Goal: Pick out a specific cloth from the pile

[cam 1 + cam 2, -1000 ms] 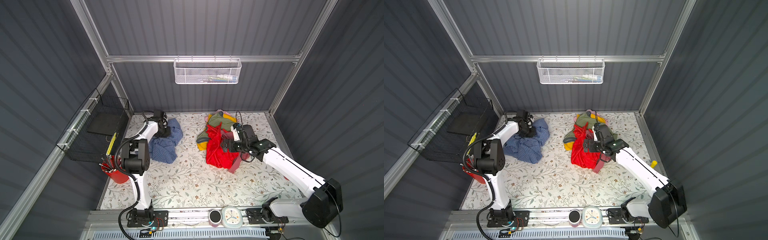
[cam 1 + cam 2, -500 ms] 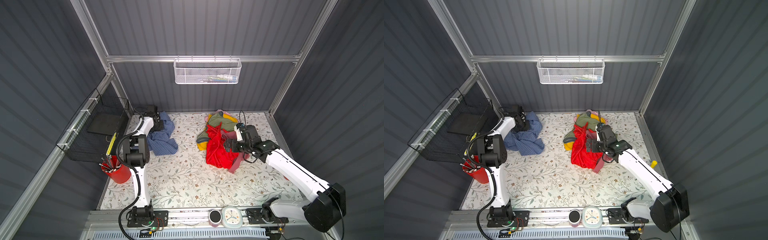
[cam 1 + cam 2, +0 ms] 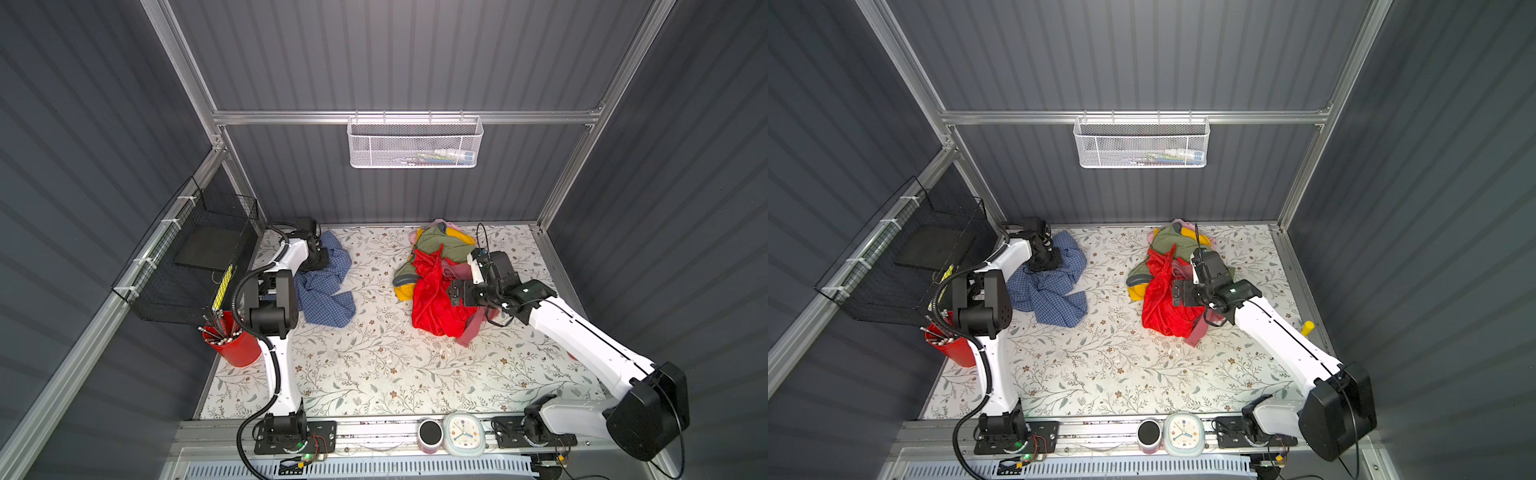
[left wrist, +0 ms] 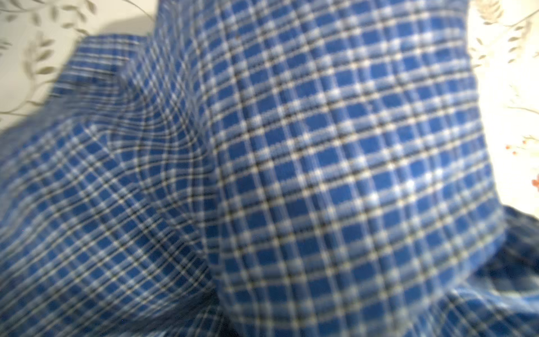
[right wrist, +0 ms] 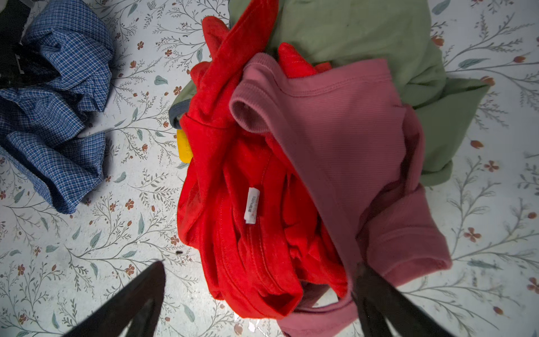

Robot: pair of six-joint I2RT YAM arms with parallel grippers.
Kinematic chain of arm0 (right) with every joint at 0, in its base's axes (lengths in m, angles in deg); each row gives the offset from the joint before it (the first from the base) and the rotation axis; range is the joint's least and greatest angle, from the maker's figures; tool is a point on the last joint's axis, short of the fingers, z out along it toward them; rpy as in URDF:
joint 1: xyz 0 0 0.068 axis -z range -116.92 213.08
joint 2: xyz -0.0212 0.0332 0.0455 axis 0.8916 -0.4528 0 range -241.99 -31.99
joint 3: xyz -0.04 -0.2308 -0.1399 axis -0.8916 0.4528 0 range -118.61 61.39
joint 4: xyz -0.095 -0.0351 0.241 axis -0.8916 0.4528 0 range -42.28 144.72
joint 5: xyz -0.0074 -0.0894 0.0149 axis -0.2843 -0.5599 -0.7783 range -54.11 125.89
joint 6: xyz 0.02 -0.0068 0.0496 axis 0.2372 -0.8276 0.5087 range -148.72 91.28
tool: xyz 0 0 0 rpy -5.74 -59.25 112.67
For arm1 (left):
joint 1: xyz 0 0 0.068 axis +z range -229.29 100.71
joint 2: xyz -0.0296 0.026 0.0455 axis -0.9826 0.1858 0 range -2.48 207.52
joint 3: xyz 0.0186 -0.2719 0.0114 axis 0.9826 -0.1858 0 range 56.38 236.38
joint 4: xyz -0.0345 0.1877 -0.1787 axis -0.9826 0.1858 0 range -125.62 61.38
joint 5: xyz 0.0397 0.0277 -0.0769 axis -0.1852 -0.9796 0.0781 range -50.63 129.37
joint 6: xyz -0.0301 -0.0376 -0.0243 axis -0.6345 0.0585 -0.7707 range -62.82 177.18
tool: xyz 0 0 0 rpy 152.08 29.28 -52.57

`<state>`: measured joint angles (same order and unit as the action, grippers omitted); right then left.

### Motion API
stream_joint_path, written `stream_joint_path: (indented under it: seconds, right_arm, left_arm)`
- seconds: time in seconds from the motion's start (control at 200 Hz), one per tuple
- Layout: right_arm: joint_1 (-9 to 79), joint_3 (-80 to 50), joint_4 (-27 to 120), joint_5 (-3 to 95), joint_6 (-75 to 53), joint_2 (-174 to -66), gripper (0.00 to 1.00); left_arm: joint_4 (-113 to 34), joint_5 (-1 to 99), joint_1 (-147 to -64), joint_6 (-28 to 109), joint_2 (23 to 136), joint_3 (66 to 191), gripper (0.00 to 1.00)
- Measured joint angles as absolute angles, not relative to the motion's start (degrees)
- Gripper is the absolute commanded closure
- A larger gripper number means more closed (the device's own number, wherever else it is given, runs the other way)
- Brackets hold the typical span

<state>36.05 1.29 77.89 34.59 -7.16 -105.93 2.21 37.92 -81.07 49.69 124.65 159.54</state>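
Since half a second ago the left gripper [image 3: 319, 261] has edged a little nearer the pile [image 3: 440, 244], dragging the cloth [image 3: 328, 297] along with it; the right arm [image 3: 582, 340] has barely shifted; the left gripper's jaws are closed, sunk in a bunched fold of the cloth, whose blue-and-white checks fill the left wrist view; the cloth lies crumpled on the flowered table [image 3: 374, 365], well apart from the pile, to the left of it in both top views; the right gripper [image 5: 259, 264] hangs just above the front of the pile, fingers [image 5: 137, 300] spread wide with nothing between them, over the red garment [image 5: 233, 175] and the pink garment [image 5: 335, 140]; whether a fingertip touches the pink garment I cannot tell.
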Motion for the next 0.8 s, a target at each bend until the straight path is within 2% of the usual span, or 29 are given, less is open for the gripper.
stream_joint_path:
  seconds: [0.045,0.095,0.165,0.305,0.415,0.655,0.8]
  right_arm:
    - [36.1,1.3,78.0,34.6,-7.2,-105.9,0.01]
    - [36.1,1.4,78.0,34.5,-7.2,-105.8,0.01]
    - [36.1,1.9,78.0,34.3,-7.2,-105.5,0.01]
    - [36.3,2.7,78.4,34.2,-7.3,-105.1,0.01]
    - [36.6,2.7,78.6,34.1,-7.7,-105.1,0.01]
    - [36.7,2.7,79.1,34.1,-8.7,-105.1,0.01]
    - [36.8,2.7,79.4,34.1,-9.3,-105.1,0.01]
  left_arm:
    - [2.6,38.0,-81.1,49.4,125.8,160.1,0.75]
    - [3.0,38.2,-81.1,49.2,127.0,160.8,0.67]
    - [3.5,38.4,-81.1,49.1,127.3,161.4,0.44]
    - [4.5,38.4,-81.1,49.1,126.4,161.5,0.12]
    - [6.0,38.4,-81.1,49.2,123.8,161.1,0.00]
    - [6.4,37.2,-82.8,52.7,106.4,155.4,0.00]
    - [7.4,35.4,-89.0,55.0,97.4,148.6,0.00]
